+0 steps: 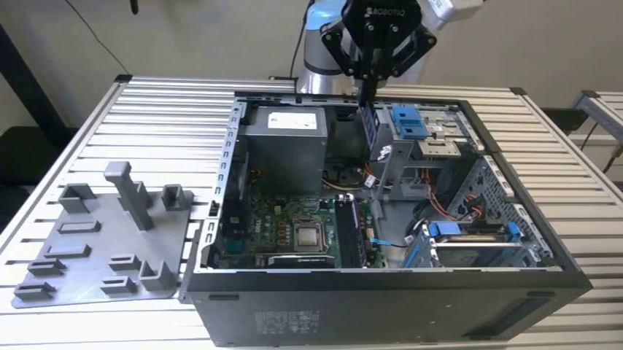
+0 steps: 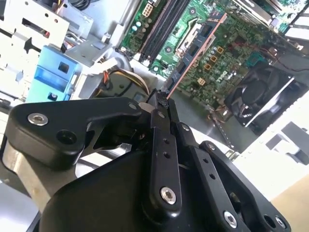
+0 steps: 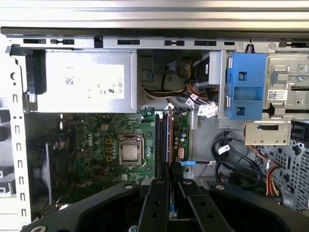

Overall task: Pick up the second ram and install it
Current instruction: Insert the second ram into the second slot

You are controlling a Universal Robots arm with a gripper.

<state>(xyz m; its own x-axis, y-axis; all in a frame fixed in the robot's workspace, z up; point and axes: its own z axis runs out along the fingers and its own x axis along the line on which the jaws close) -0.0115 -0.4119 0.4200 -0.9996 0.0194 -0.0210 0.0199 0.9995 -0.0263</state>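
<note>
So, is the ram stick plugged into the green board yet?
No, the gripper holds the second ram in the air above the motherboard.

- Room light fell bright and even on the slatted table [image 1: 146, 109]; shadows were soft.
- Computer case [image 1: 226, 182] interior was dimmer, with deep shadow beside the motherboard [image 3: 96, 145].
- Glare washed out the drive bay [image 2: 24, 29]; the gripper [image 2: 161, 102] showed a faint sheen, and the second ram [image 2: 193, 53] glinted pink along its edge.

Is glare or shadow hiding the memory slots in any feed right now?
First wrist view: the memory slots are evenly lit, no glare; the motherboard darkens away from them. Second wrist view: the metal drive cage is washed out, yet the second ram, clamped in the tool, stands clear. Exterior view: even light, no glare.
</note>
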